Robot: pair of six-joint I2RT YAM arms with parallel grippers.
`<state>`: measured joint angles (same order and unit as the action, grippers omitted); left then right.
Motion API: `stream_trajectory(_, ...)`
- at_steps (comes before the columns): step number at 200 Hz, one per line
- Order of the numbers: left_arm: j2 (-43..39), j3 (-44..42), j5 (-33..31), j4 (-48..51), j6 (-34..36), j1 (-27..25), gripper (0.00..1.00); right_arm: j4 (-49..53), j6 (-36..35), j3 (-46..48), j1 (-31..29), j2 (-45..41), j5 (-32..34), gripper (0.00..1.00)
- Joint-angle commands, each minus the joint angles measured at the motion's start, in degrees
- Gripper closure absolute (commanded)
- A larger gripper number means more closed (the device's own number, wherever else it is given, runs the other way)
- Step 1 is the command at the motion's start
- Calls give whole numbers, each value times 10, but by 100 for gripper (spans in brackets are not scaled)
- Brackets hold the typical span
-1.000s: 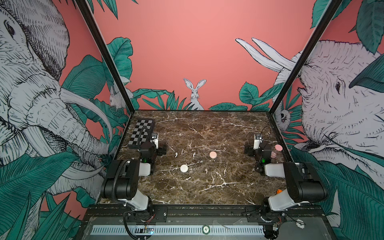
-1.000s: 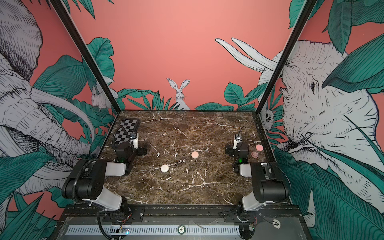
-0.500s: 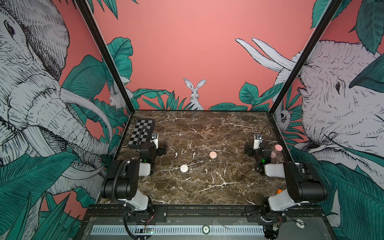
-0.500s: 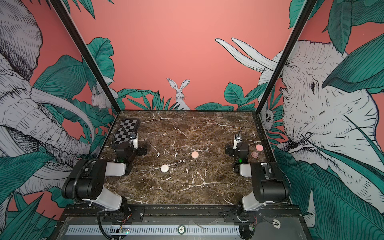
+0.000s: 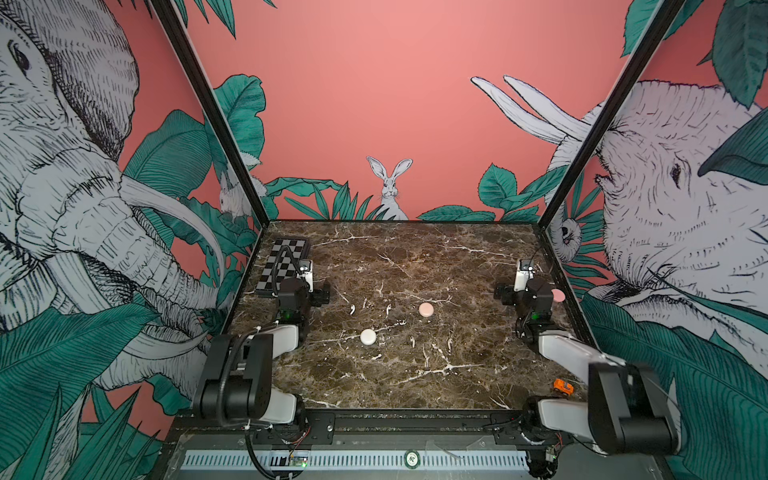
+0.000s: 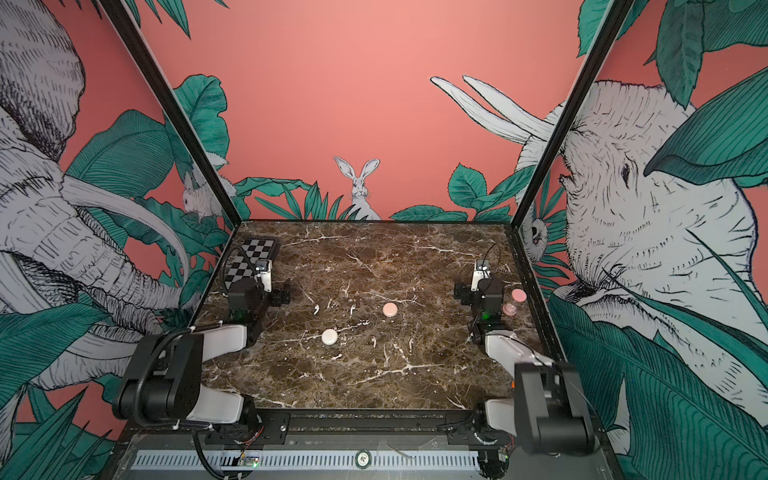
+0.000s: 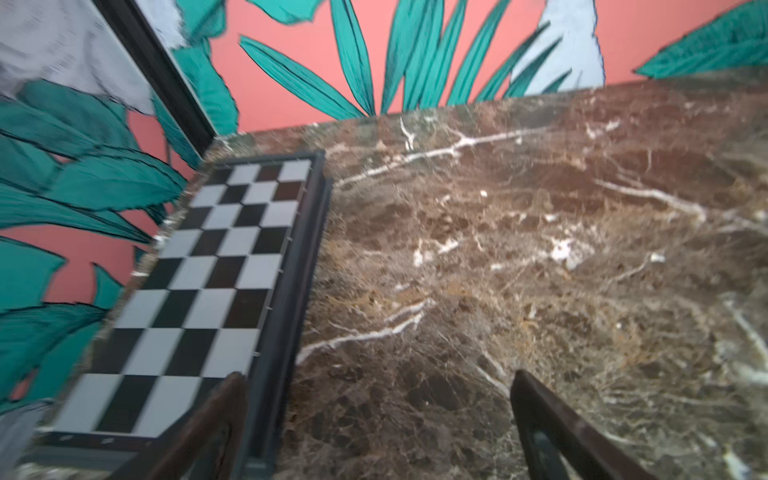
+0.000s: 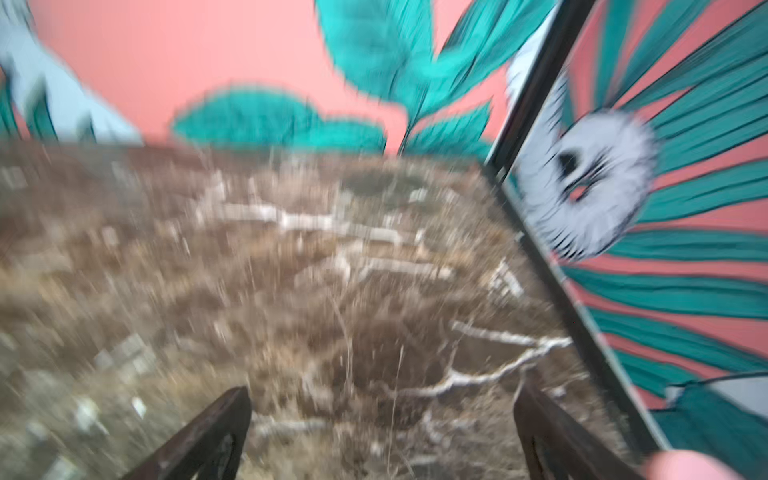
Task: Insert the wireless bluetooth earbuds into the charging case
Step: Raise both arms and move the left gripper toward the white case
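Observation:
Tiny whitish earbuds lie on the marble table [image 5: 415, 257] mid-field: one earbud [image 5: 352, 309] [image 6: 317, 308] left of centre, another earbud [image 5: 412, 341] [image 6: 373, 341] nearer the front. Between them sit a round white charging case [image 5: 368, 336] [image 6: 329, 336] and a round pink case [image 5: 426, 309] [image 6: 390, 309], both closed. My left gripper [image 5: 299, 291] [image 7: 377, 374] hangs open at the left, beside the chessboard's near end, with bare marble between its fingers. My right gripper [image 5: 523, 291] [image 8: 381, 388] hangs open at the right, empty too. Neither wrist view shows an earbud.
A folded chessboard [image 5: 282, 266] [image 7: 208, 266] lies along the left wall at the back. A second pink case [image 6: 515, 300], apparently open, sits by the right wall beside my right wrist. A small orange object [image 5: 563, 386] lies at the front right. Enclosure walls border the table on three sides.

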<state>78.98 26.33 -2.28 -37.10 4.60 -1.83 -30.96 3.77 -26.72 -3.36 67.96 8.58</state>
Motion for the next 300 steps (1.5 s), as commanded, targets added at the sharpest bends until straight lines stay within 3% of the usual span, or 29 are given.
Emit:
stream_trajectory(1,-97,43,-69,104,-79,2,1,108,172,-43,-7,-95,106,2)
stream_trajectory(10,-124,61,-73,142,-108,2,1,192,281,-63,-5,-124,147,2)
stream_trajectory(18,-149,81,-71,185,-139,3,1,245,361,-79,-3,-141,143,2)
stream_trajectory(36,-195,138,-93,314,-246,4,1,211,373,-82,7,-151,21,2)
stream_trajectory(55,-240,186,-137,477,-346,3,1,234,399,-108,7,-132,-35,2)
stream_trajectory(66,-265,194,-133,519,-349,4,1,223,416,-114,7,-116,-76,2)
stream_trajectory(92,-324,197,-42,556,-338,5,1,150,502,-78,5,-91,-118,2)
stream_trajectory(105,-342,199,5,575,-335,4,1,176,543,-81,3,-80,-127,2)
stream_trajectory(125,-360,205,23,630,-365,4,1,272,528,-137,-1,-57,-159,2)
stream_trajectory(149,-376,200,33,684,-411,3,1,308,532,-161,-3,-48,-186,2)
stream_trajectory(169,-382,202,25,741,-473,-12,1,365,490,-195,-17,-33,-195,2)
stream_trajectory(199,-374,215,-2,812,-547,-64,1,497,404,-276,-46,0,-164,2)
stream_trajectory(223,-361,217,-16,841,-584,-93,1,538,367,-299,-55,11,-153,2)
stream_trajectory(300,-327,194,14,873,-641,-100,1,664,265,-351,-98,16,-81,2)
